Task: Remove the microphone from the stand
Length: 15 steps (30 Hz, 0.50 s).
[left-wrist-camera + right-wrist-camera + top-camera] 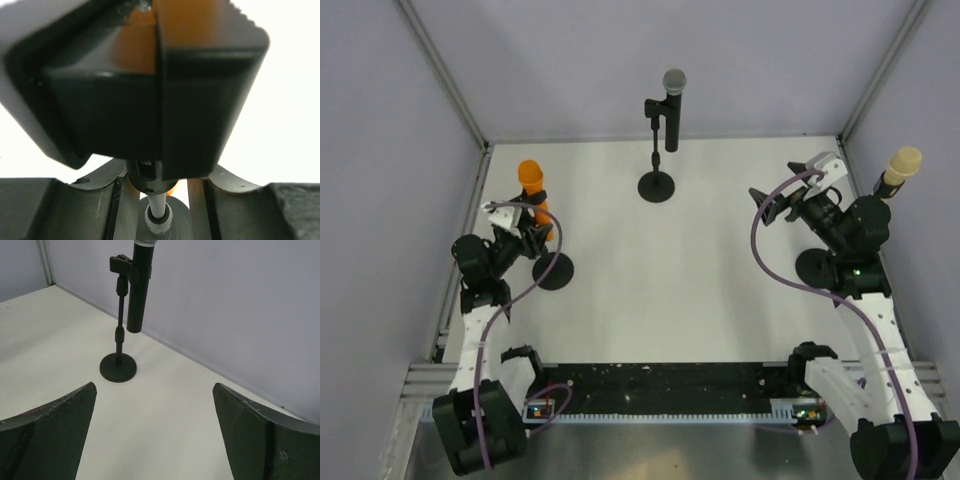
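Observation:
An orange microphone (531,178) leans in a black stand (552,270) at the left. My left gripper (532,238) is closed in on its lower handle. In the left wrist view the stand's black clip (150,100) fills the frame. A bit of the orange microphone (173,188) shows under the clip, between the narrowed fingers of my left gripper (159,175), above the grey pole (158,207). The clip hides most of the contact. My right gripper (790,195) is open and empty at the right, and in its own view (155,385) it faces the back.
A black microphone with a grey head (673,95) stands in a stand (656,187) at the back centre; it also shows in the right wrist view (139,285). A beige-headed microphone (902,165) stands at the far right behind my right arm. Walls enclose three sides.

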Tool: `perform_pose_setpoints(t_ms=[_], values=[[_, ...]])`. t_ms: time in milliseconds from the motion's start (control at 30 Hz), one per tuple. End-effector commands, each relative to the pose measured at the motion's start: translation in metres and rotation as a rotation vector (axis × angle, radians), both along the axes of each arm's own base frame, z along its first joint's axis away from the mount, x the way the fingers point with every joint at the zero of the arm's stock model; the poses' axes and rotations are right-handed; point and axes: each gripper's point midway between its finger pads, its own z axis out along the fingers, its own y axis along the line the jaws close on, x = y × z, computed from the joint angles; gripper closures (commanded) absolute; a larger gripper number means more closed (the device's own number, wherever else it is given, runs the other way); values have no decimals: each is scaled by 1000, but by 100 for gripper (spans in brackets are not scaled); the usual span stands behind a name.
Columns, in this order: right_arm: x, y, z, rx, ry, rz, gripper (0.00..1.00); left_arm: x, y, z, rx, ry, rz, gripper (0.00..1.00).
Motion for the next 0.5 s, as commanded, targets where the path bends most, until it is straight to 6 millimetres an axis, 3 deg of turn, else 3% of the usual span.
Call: perform_pose_setpoints(t_ms=[0,167,467], values=[[-1,1,6,-16,-49,26,1,-7,-36,47,-31,-115,-244,100],[-2,3,2,-20,-45,49,1,-14,-64,61,-53,-158,-369,100],[-3,6,-5,-17,-34,86,1,-28,-122,68,-41,-188,-561,100]])
